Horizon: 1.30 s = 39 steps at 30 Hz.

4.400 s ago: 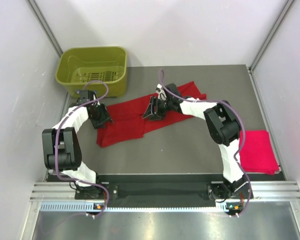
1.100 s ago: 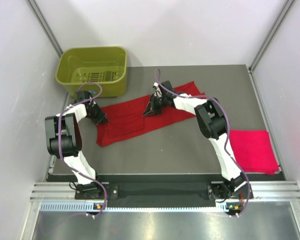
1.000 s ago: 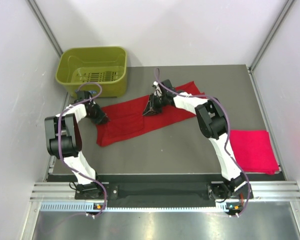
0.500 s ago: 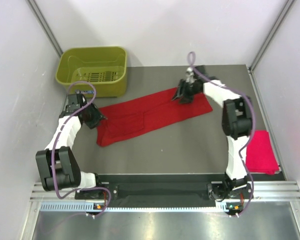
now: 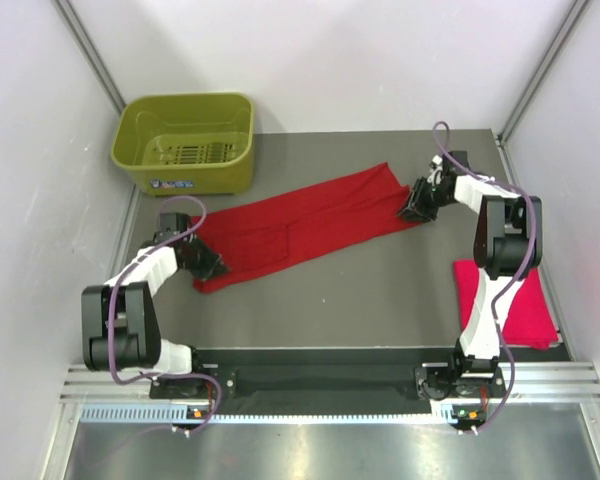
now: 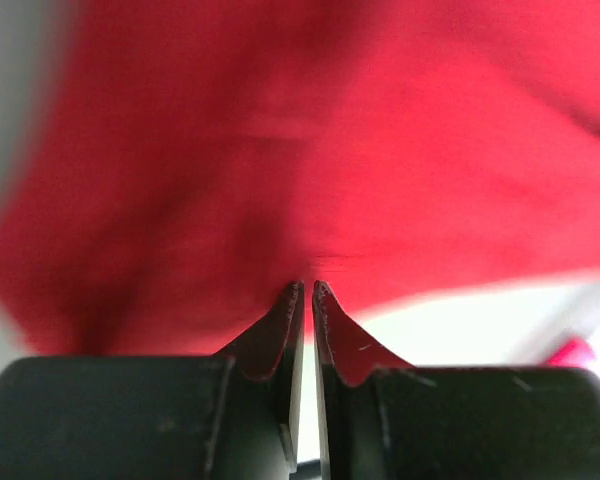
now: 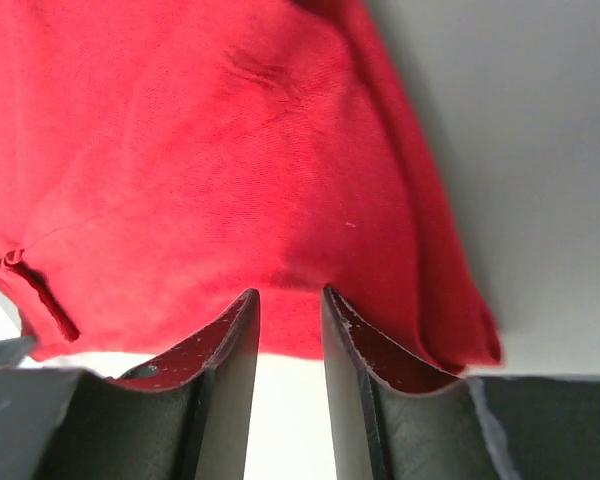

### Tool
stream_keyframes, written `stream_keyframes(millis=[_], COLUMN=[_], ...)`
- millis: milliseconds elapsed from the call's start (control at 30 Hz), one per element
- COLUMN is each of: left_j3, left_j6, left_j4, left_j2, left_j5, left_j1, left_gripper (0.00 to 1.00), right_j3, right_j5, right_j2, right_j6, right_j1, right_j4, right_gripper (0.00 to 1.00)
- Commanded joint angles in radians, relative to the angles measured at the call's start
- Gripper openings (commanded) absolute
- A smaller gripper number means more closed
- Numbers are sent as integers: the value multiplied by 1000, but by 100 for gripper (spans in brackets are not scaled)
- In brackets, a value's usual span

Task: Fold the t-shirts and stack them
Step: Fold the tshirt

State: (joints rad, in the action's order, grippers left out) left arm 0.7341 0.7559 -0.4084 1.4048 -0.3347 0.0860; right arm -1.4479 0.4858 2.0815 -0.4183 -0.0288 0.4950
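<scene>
The deep red shirt (image 5: 300,220) lies flat on the bench (image 5: 340,300) as one long narrow band. Its long axis runs on a slant from the left edge of the bench, at the near end, up toward the far right corner. One gripper is stationed at each end of that axis. The left gripper (image 5: 212,270) is placed at the near-left end, with its jaws closed to a thin slit at the cloth edge, and the hem is not pinched there. The right gripper (image 5: 412,210) is placed at the far-right end, with its jaws parted and the hem lying at the fingertips. A firm hold is not confirmed on that side. Each end is served by the arm nearer to it. Any fold is therefore expected to be made across the band, one end being carried along the axis toward the other. The pink-red shirt (image 5: 528,310) is folded at the near right corner, well apart. The basket (image 5: 185,185) stands at the far left corner.
</scene>
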Motion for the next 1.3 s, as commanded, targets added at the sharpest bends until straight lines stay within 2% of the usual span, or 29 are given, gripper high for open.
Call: stream_keyframes(millis=[0, 67, 200, 267, 300, 333, 400, 433, 567, 633, 733, 867, 1000, 1267], left_j3=[-59, -104, -98, -88, -87, -76, -65, -55, -22, -36, -79, -124, -131, -90], left_j6=[106, 123, 123, 125, 125, 125, 129, 134, 135, 158, 209, 243, 253, 195], left_j4=[-78, -70, -101, -137, -150, -162, -202, -217, -283, -287, -265, -187, -147, -167], left_j2=[49, 46, 10, -29, -74, -98, -172, -197, -237, -251, -254, -238, -208, -162], left_j5=[164, 212, 210, 227, 229, 233, 246, 252, 273, 264, 260, 214, 194, 207], left_j1=[23, 43, 55, 55, 55, 55, 55, 54, 54, 52, 54, 55, 55, 55], left_gripper=[12, 13, 14, 17, 19, 27, 34, 42, 50, 52, 61, 65, 69, 69], right_j3=[18, 41, 73, 86, 83, 74, 63, 61, 81, 118, 185, 274, 353, 350], right_j5=[-32, -32, -38, -71, -102, -117, -153, -159, -187, -171, -121, -35, -15, -85], right_j2=[-8, -27, -81, -122, -135, -144, -172, -181, -219, -227, -242, -236, -224, -170], right_j6=[50, 56, 35, 26, 26, 26, 21, 10, -23, -59, -103, -189, -270, -323], right_j1=[-31, -31, -29, -29, -31, -31, -31, -33, -36, -45, -48, -69, -89, -105], right_j4=[-15, -13, -10, 11, 23, 48, 65, 71, 54, 25, -47, -162, -327, -383], right_gripper=[33, 33, 34, 39, 42, 46, 48, 51, 56, 59, 61, 61, 58, 51])
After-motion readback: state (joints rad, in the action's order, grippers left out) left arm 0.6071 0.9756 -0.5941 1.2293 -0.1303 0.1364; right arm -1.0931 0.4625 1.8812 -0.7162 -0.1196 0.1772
